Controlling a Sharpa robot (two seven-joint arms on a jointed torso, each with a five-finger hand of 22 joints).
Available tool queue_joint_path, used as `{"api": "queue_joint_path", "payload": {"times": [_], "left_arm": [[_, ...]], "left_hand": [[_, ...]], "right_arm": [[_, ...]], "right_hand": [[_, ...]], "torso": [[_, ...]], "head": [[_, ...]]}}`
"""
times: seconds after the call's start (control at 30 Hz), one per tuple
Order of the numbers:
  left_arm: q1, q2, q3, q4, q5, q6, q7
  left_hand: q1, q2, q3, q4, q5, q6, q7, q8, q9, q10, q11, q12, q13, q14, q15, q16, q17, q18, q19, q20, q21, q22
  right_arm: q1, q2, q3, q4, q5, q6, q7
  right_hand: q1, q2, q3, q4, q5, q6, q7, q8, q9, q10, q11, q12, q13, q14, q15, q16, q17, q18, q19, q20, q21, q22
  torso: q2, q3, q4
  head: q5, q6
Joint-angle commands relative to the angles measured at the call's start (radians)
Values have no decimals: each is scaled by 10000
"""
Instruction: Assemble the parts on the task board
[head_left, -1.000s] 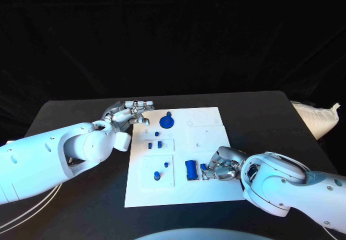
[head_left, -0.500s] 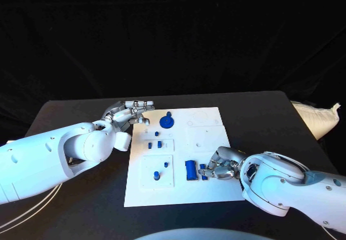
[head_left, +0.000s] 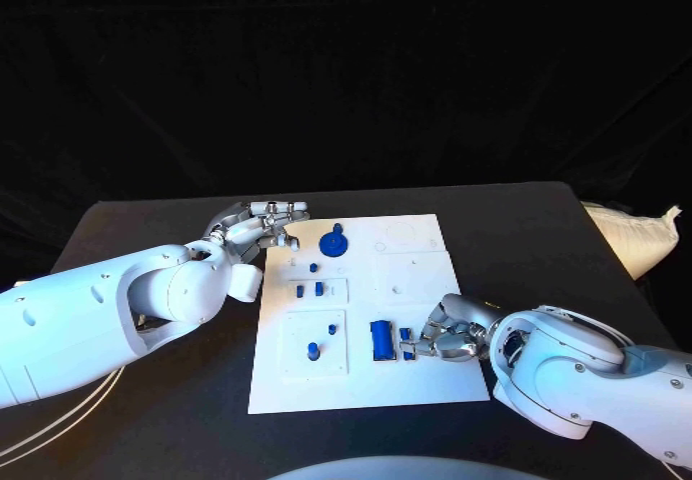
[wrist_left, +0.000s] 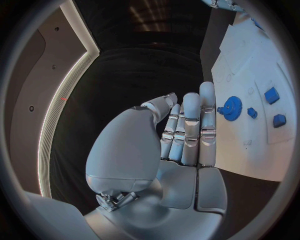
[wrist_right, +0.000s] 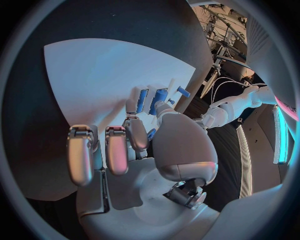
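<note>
Since 1 second ago the right hand (head_left: 444, 337) has stayed almost still over the task board (head_left: 418, 275), its fingers now curled close around a small blue part (head_left: 407, 343) just beside the larger blue block (head_left: 381, 339) in the lower middle of the head view; whether they actually pinch it I cannot tell, though the closeness suggests the piece is being nudged toward its seat. At the upper left edge of the board, the left hand (head_left: 260, 227) holds nothing, fingers straight and pressed together near the blue gear (head_left: 335, 242).
</note>
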Motion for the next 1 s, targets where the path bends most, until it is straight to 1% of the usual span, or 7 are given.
{"api": "queue_joint_path", "payload": {"times": [0.03, 0.27, 0.53, 0.63, 0.73, 0.83, 1.0], "left_arm": [[2, 23, 6, 9, -34, 188, 50], [-24, 60, 5, -32, -34, 205, 82], [-101, 100, 5, -179, 21, 223, 367], [-115, 133, 5, -277, 116, 202, 581], [-122, 203, 6, -436, 203, 154, 797], [-126, 336, 6, -695, 333, 120, 938], [-127, 729, 8, -1335, 555, 64, 1166]], "left_hand": [[-90, 12, -2, -70, -7, -80, 23, 49, 3, -68, 1, 70, -1, -79, 15, 32, -16, 187, -49, -4, 7, 10], [-95, 14, -5, -71, -7, -84, 24, 53, 3, -74, 2, 77, -1, -81, 17, 34, -19, 186, -50, -2, 7, 10], [-309, 42, -136, 21, -60, -31, -14, 156, 19, -45, -20, 221, 13, -168, 38, 46, -64, 180, -131, 30, -41, -18], [-450, 24, -302, 81, -122, 55, -87, 250, 35, -20, -59, 324, 19, -340, 38, -30, -130, 185, -263, 49, -150, -83], [-525, 84, -537, 126, -160, 158, -199, 350, 24, 77, -124, 506, 13, -1109, 18, -843, -559, 193, -935, 67, -706, -407], [-470, 212, -554, 146, -148, 235, -209, 371, 1, 194, -88, 544, -28, -1869, 128, -2487, -1366, 119, -1960, 181, -1573, -942], [-490, 212, -343, 252, -143, 276, -176, 256, -18, 349, 66, 83, -55, -2318, 626, -5262, -2570, 1, -3555, 610, -3181, -2139]], "right_arm": [[-10, -72, 1, 37, -258, 56, 145], [42, -208, 3, -102, 425, -713, 1120], [585, -180, 3, -1260, 5248, -2048, 5991], [858, -2, 2, -1948, 7169, -2174, 7596], [1113, 274, 1, -2681, 8754, -2129, 8732], [1333, 648, 2, -3446, 9899, -1917, 9548], [1521, 1406, 23, -4733, 10997, -1455, 10401]], "right_hand": [[439, 175, -71, -87, 60, 65, -4, -55, 23, 58, 0, 40, 467, 739, -61, 50, 1092, -160, 283, -43, 19, 1601], [1296, 179, -263, -327, 84, -269, 129, -306, -47, -51, 92, -219, 347, 709, 3, -28, 957, -125, 183, -10, -89, 1472], [2692, 461, -410, -799, 53, -910, 459, -726, -385, -1268, 359, -3266, -1399, 252, 247, -1244, -846, 340, -1095, 205, -1589, -283], [3283, 622, -270, -1037, -177, -1037, 551, -830, -514, -2667, 445, -6813, -3625, -587, 317, -3382, -3479, 887, -2739, 260, -3757, -2609], [3702, 655, -12, -1094, -464, -1045, 721, -962, -648, -3100, 611, -8343, -5103, -1849, 468, -6791, -6919, 1392, -4558, 400, -6596, -5321], [4191, 621, 455, -1151, -789, -1035, 936, -1179, -841, -3449, 862, -9913, -6911, -2531, 834, -8727, -7870, 1368, -5058, 651, -7952, -6224], [4455, 452, 1094, -1116, -914, -994, 1059, -1450, -1185, -3265, 1213, -11041, -8897, -3426, 1233, -11244, -9274, 1291, -5701, 1100, -9662, -7401]], "torso": [[7, -1, 5], [-8, 3, 36], [-97, -6, 59], [-148, -21, 46], [-202, -41, 27], [-259, -45, 30], [-386, -60, 46]], "head": [[-29, 13], [-15, 39], [-26, 119], [-73, 207], [-112, 317], [-180, 479], [-243, 788]]}}
